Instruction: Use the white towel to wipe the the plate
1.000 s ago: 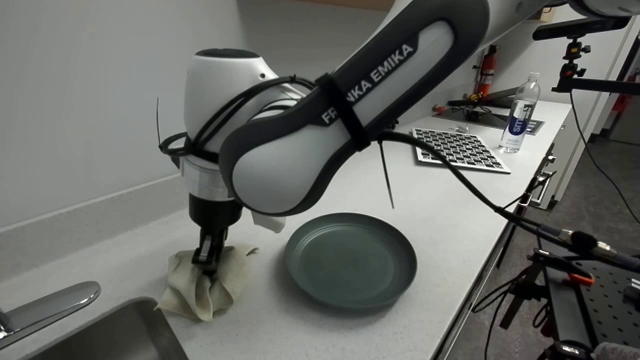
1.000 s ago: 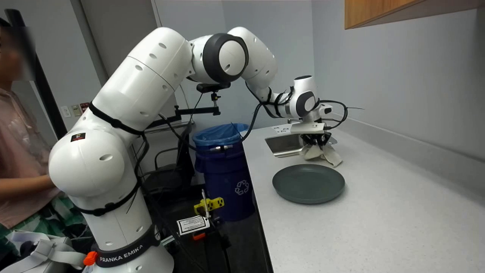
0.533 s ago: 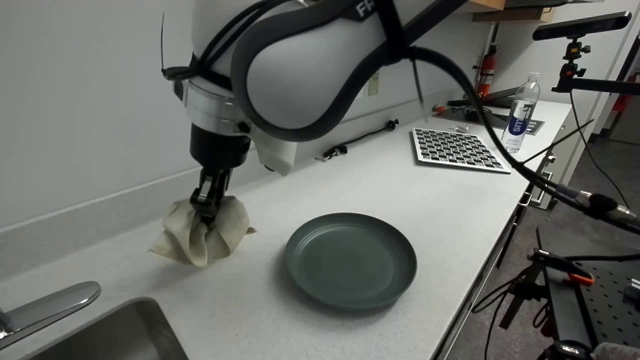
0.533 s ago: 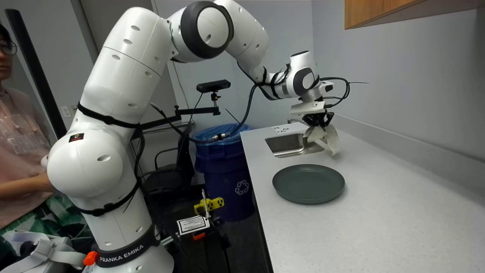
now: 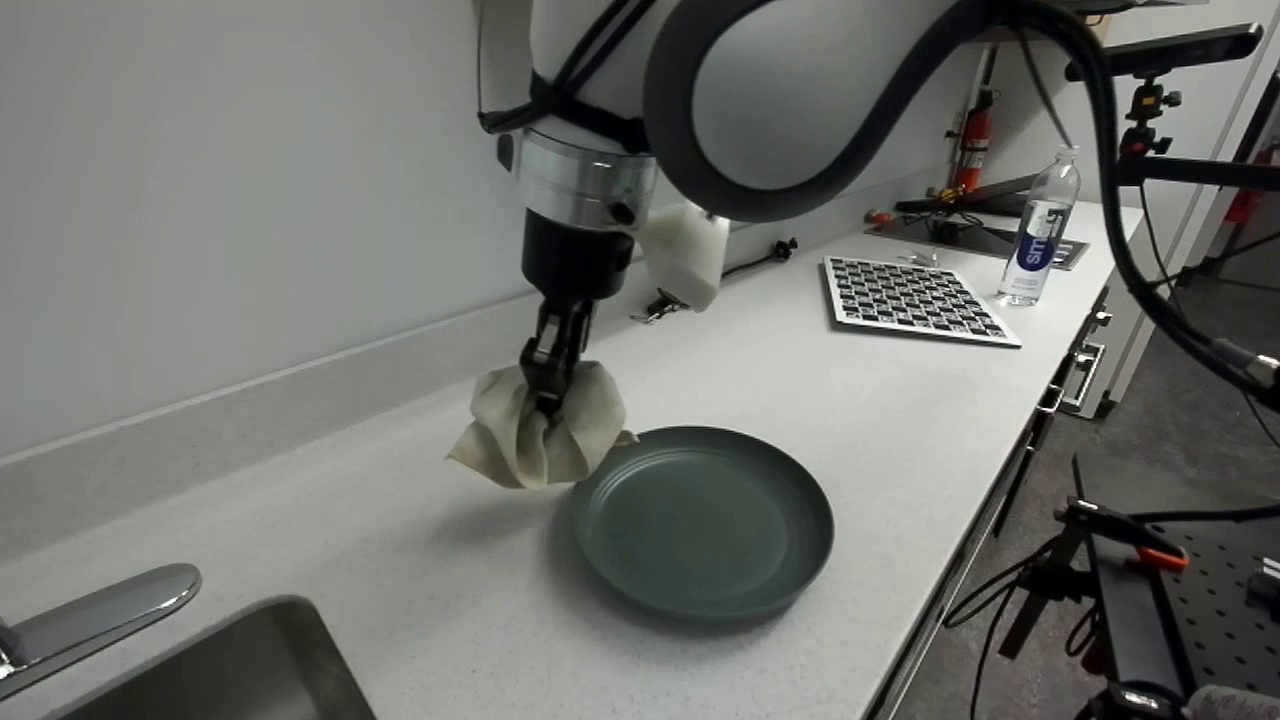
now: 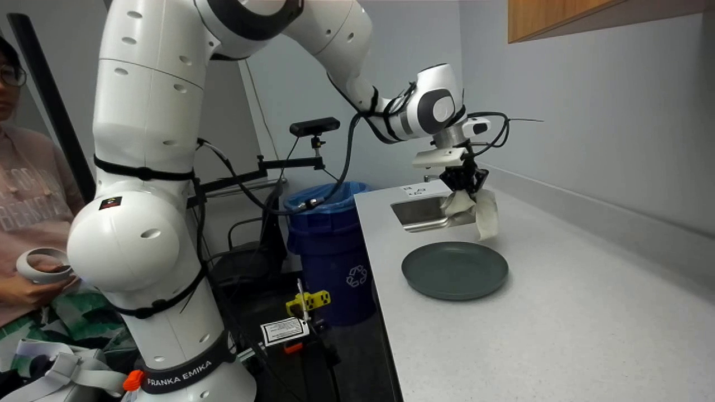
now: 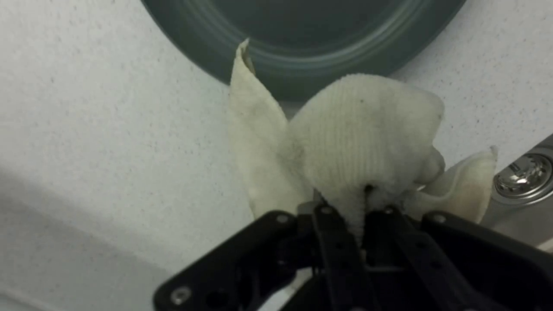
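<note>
Towel [image 5: 540, 440] is newly clear of the bench [image 5: 450, 600] and closer to the plate [image 5: 710, 530] than a second ago, hanging at the plate's ten o'clock in an exterior view. The end effector [image 5: 548, 390] is closed down on its bunched middle. In the wrist view the plate lies at twelve o'clock from the towel, whose tip overlaps it, apparently without contact. Pickup thus looks finished; wiping likely calls for travelling over the plate, then lowering.

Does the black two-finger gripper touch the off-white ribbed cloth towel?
Touching: the wrist view shows the gripper clamped on the towel, a fold pinched between its jaws.
</note>
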